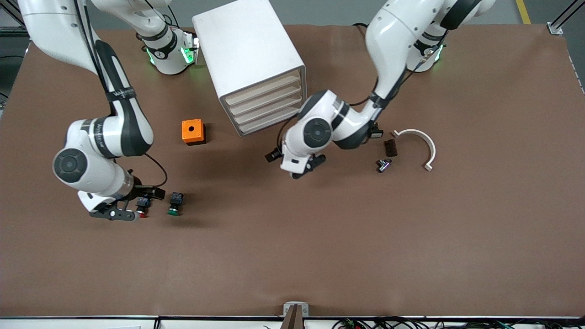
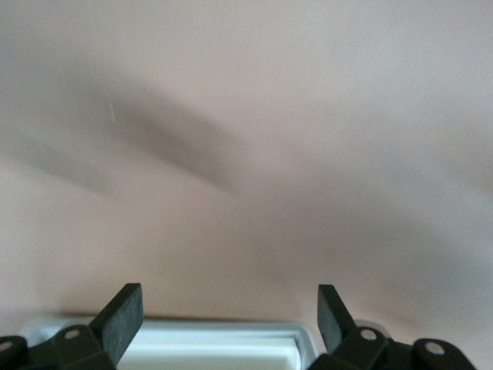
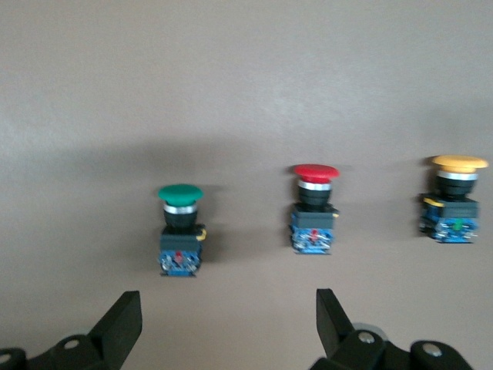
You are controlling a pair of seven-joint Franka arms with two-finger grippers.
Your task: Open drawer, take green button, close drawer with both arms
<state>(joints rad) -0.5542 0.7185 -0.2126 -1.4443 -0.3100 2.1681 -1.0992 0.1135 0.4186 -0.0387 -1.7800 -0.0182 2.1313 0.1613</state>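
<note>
The cabinet [image 1: 249, 55] is shown at upper centre of the front view, with all four drawers flush and shut; the drawer [image 1: 269, 119] meant by the task cannot be singled out among them. The button [image 1: 175, 203] is seen at lower left of that view, lying on the table [image 1: 365, 237] with its green cap toward the lower edge. In the right wrist view it [image 3: 181, 230] appears at centre left, with a red-capped button [image 3: 314, 208] beside it and a yellow-capped button [image 3: 454, 198] at the frame's edge.

The right gripper [image 1: 119, 211] is held well above the table at lower left of the front view, beside the buttons; its fingers [image 3: 123, 320] are seen apart and empty. The left gripper [image 1: 307, 168] is placed at centre of the front view, below the cabinet front, with its fingers [image 2: 123, 312] spread apart and nothing between them.

The button is judged light, rigid and not fragile. The rounded cap is probably smooth and liable to slip. A grasp across the squarer dark body, on its flat sides, is advised.

The shut drawer fronts offer little to grip; a hold at an edge or lip is likely needed.
</note>
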